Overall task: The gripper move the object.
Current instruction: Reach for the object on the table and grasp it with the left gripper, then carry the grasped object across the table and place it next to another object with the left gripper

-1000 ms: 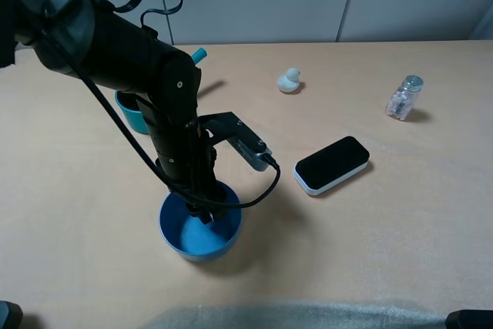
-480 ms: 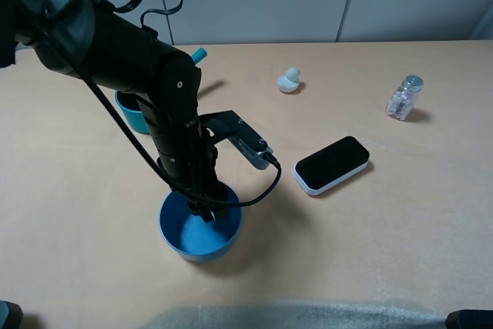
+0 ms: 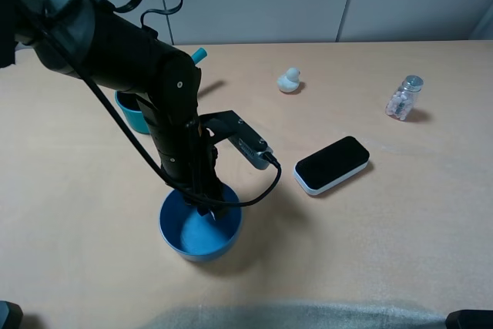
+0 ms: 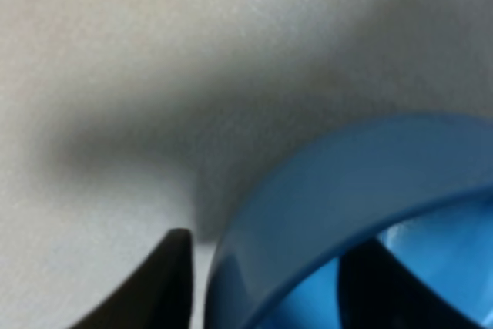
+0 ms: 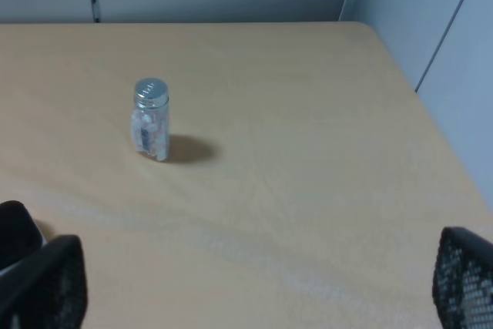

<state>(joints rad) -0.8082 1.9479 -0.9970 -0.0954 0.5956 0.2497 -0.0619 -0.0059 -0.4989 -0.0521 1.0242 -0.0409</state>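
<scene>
The round medium-blue bowl stands on the tan table, front left of the middle. My left gripper points straight down over the bowl's far rim. In the left wrist view the bowl's wall stands between the two black fingers, one outside and one inside the bowl. A thin strip of table shows between the outer finger and the wall. My right gripper is open and empty, with its fingers far apart, high over the table's right end.
A teal saucepan with a long handle sits behind the left arm. A small white duck, a black and white flat device and a small clear bottle with a metal cap lie to the right.
My left gripper has closed slightly around the bowl's wall. The bowl has stayed in place. Nothing else has moved.
</scene>
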